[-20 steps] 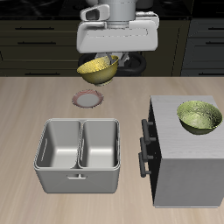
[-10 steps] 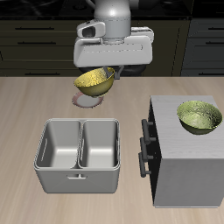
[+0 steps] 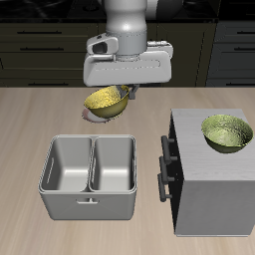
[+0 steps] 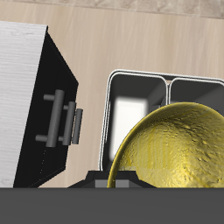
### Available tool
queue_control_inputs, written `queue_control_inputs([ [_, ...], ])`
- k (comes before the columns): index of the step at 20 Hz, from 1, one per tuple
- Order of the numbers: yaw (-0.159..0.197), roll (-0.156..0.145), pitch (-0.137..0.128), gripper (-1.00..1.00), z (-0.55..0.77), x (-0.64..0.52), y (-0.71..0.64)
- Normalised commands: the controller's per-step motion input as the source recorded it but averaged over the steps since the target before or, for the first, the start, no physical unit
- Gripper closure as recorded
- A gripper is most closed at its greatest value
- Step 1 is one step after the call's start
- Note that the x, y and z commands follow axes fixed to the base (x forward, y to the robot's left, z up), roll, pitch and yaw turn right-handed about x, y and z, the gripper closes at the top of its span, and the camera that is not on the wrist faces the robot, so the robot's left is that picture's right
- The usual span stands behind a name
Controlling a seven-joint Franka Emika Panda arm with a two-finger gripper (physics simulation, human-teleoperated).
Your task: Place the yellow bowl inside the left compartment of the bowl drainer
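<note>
Gripper [image 3: 124, 94] aloft, clasping yellow bowl [image 3: 106, 101]

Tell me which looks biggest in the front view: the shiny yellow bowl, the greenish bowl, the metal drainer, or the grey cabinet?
1. Grey cabinet
2. Bowl drainer, a bit smaller
3. Yellow-green bowl
4. Yellow bowl in the gripper, though it is lifted nearer the camera and partly hidden, so this is less sure.

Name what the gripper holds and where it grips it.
The gripper holds the yellow bowl by its rim, lifted above the table.
</note>
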Motion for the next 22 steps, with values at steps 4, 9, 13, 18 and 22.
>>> queue_control_inputs([
  [4,0.001,-0.011,0.032,1.00,-0.27,0.07,-0.07],
  [9,-0.006,-0.002,0.024,1.00,-0.20,0.06,-0.02],
  [13,0.000,-0.006,0.025,1.00,-0.18,0.05,-0.01],
  [18,0.003,-0.030,0.043,1.00,-0.14,0.04,-0.03],
  [22,0.015,-0.006,0.031,-1.00,-0.13,0.02,-0.06],
])
